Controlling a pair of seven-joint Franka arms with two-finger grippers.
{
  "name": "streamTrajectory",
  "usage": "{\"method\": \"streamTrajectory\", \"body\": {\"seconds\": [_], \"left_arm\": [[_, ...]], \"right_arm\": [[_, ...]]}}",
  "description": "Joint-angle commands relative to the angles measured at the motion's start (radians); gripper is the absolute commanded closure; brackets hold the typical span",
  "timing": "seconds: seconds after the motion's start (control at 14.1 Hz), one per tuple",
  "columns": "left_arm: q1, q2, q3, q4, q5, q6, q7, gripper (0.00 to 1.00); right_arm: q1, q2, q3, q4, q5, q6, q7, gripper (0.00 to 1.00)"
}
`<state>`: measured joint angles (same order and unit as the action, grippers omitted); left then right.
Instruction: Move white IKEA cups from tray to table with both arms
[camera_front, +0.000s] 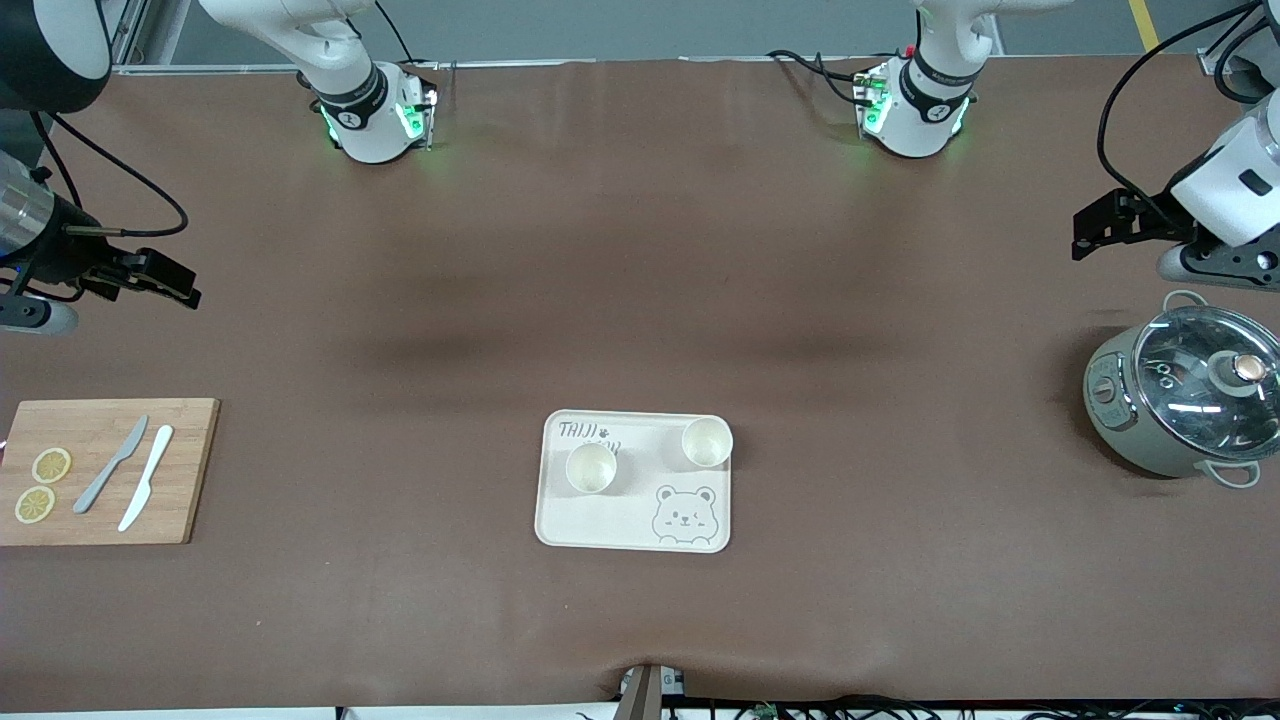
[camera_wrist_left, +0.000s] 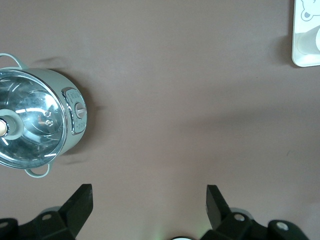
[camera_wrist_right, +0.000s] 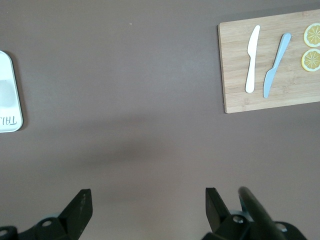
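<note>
The left end effector (camera_wrist_left: 149, 200) is seen with its black fingers (camera_wrist_left: 80, 202) spread apart and holding nothing, raised over bare brown tabletop (camera_front: 640, 250) at the left arm's end. Just beside it, nearer the front camera, a grey-green pot (camera_front: 1180, 405) with a glass lid is set on the tabletop.

The right end effector (camera_wrist_right: 148, 205) is likewise held with fingers apart and empty, over bare tabletop at the right arm's end. Nearer the front camera from it, a bamboo cutting board (camera_front: 105, 470) is laid flat, carrying a grey knife (camera_front: 110, 465), a white knife (camera_front: 146, 491) and two lemon slices (camera_front: 43, 484).

Well apart from both end effectors, between them and nearer the front camera, a cream rounded-rectangle tray (camera_front: 634, 530) printed with a bear is found. Both white cups (camera_front: 591, 468) are stood upright on it, long axes vertical and round mouths opening upward. The second cup (camera_front: 707, 443) is placed in the tray's corner toward the left arm's end, farther from the front camera than the first. The cups are smooth, slightly tapered and handleless, and are set apart from each other.
</note>
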<state>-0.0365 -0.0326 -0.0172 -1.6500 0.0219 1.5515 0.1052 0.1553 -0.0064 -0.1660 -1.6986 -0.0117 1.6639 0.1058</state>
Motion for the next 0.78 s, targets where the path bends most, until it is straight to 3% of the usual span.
{"method": "streamTrajectory", "body": {"seconds": [0.0, 0.71], "left_arm": [[0.001, 0.008, -0.001, 0.012, -0.002, 0.006, 0.017, 0.00], [-0.008, 0.014, -0.004, 0.021, -0.002, 0.007, 0.007, 0.00]], "right_arm": [[-0.008, -0.034, 0.011, -0.033, -0.019, 0.011, -0.009, 0.00], [-0.007, -0.030, 0.011, -0.033, -0.019, 0.013, -0.009, 0.00]]}}
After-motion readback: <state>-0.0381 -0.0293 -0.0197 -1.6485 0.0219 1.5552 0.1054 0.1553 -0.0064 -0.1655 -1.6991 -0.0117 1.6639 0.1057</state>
